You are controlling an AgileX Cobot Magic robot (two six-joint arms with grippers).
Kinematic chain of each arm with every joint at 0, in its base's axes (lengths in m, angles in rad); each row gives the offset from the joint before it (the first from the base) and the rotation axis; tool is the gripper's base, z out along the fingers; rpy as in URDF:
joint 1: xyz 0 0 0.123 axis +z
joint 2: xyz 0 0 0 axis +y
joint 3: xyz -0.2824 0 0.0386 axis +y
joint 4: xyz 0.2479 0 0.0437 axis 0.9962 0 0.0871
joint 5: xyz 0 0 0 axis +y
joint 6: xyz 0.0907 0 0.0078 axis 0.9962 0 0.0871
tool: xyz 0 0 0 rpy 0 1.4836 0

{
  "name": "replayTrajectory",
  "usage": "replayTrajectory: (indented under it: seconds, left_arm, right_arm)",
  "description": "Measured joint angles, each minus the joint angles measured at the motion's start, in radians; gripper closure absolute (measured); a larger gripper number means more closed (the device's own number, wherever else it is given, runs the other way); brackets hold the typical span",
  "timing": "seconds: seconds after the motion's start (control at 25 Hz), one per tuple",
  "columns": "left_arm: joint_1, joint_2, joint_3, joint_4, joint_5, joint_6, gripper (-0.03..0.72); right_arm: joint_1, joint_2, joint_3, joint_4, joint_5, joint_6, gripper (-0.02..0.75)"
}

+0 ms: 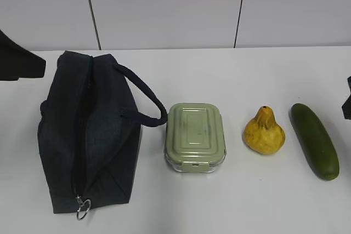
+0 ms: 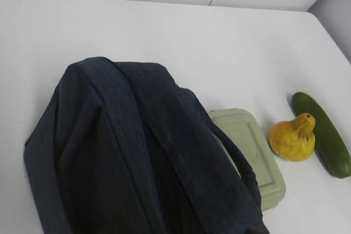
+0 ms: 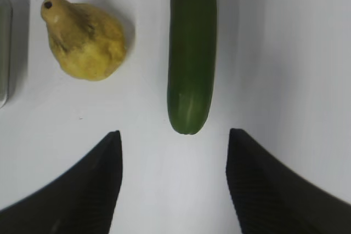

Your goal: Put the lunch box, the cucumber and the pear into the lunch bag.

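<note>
The navy lunch bag [image 1: 90, 135] lies at the left, its top zip parted into a dark slit, with the ring pull [image 1: 82, 209] at the near end. It fills the lower left wrist view [image 2: 137, 157]. The sage-lidded lunch box [image 1: 195, 135] sits right of it, then the yellow pear [image 1: 264, 132] and the dark-green cucumber [image 1: 315, 141]. My right gripper [image 3: 173, 143] is open and empty, and the cucumber's near end [image 3: 190, 69] lies just ahead of its fingertips. The pear [image 3: 85, 39] is to the cucumber's left. Only a dark piece of the left arm [image 1: 16, 61] shows left of the bag's top, and its jaws are hidden.
The white table [image 1: 247, 201] runs back to a pale panelled wall [image 1: 164, 9]. The bag's loop handle [image 1: 148, 100] arches toward the lunch box. A sliver of the right arm [image 1: 347, 100] shows at the right edge. The lunch box [image 2: 252, 152] and pear [image 2: 292, 138] show beside the bag.
</note>
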Motion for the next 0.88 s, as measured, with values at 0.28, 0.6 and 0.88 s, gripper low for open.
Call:
replayTrajectory:
  seconds: [0.28, 0.6, 0.88]
  left_arm:
    - [0.016, 0.011, 0.000, 0.010, 0.111, -0.001, 0.309]
    - [0.016, 0.011, 0.000, 0.090, 0.139, -0.062, 0.309]
    - [0.016, 0.011, 0.000, 0.095, 0.125, -0.062, 0.309]
  right_arm:
    - [-0.004, 0.117, -0.075, -0.001, -0.046, -0.012, 0.276]
    - [-0.004, 0.230, -0.143, 0.010, -0.062, -0.012, 0.276]
    - [-0.004, 0.381, -0.237, -0.004, -0.075, -0.012, 0.276]
